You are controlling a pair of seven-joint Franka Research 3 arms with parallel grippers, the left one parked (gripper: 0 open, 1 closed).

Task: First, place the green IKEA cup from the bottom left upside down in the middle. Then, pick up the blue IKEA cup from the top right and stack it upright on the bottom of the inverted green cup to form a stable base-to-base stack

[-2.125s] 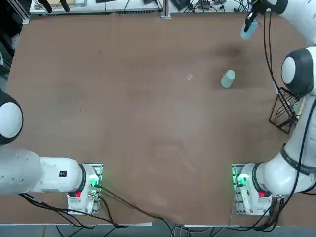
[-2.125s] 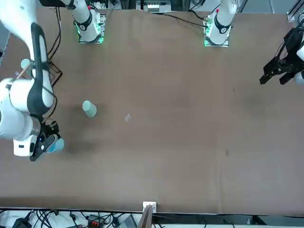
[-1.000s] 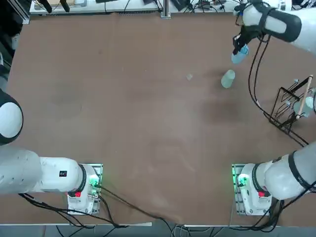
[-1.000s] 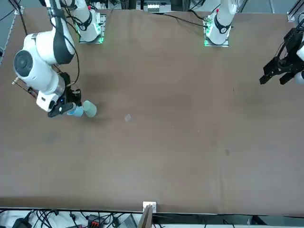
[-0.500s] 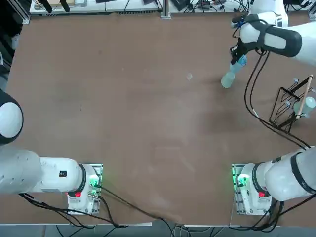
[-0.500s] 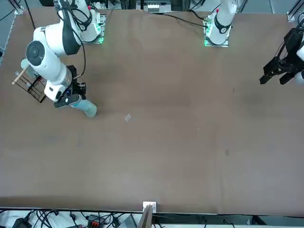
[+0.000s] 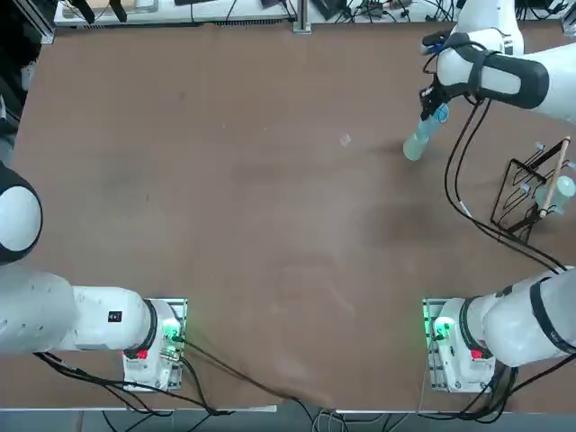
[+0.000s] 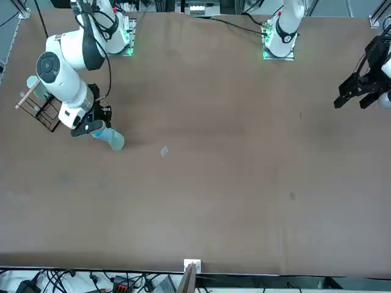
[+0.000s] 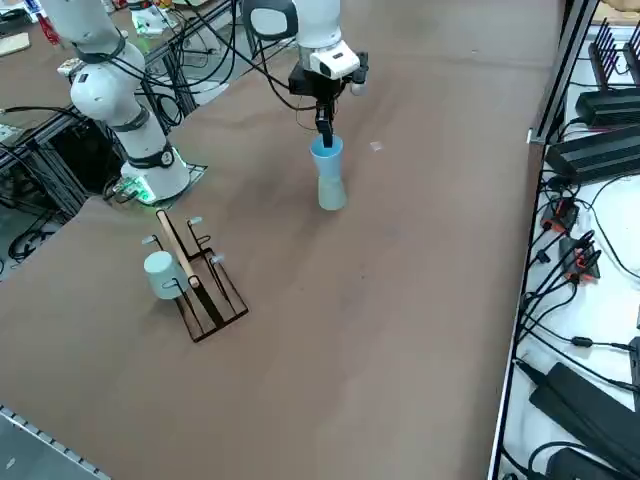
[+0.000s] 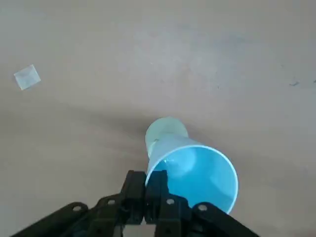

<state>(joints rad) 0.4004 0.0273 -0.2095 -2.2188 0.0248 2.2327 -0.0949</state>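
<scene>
Brown desk [image 9: 400, 300], no writing anywhere I can read; wire rack [image 9: 200, 285] off to the side. Right end effector [image 9: 325, 140] pinches the blue IKEA cup [image 9: 327, 157] rim, upright over the inverted green IKEA cup [image 9: 331, 192]; nothing blocking.

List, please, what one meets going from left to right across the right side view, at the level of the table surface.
Pale cup on the wire rack → wire rack → green IKEA cup, inverted, with the blue IKEA cup held at its rim by the right gripper above it → small clear scrap.
</scene>
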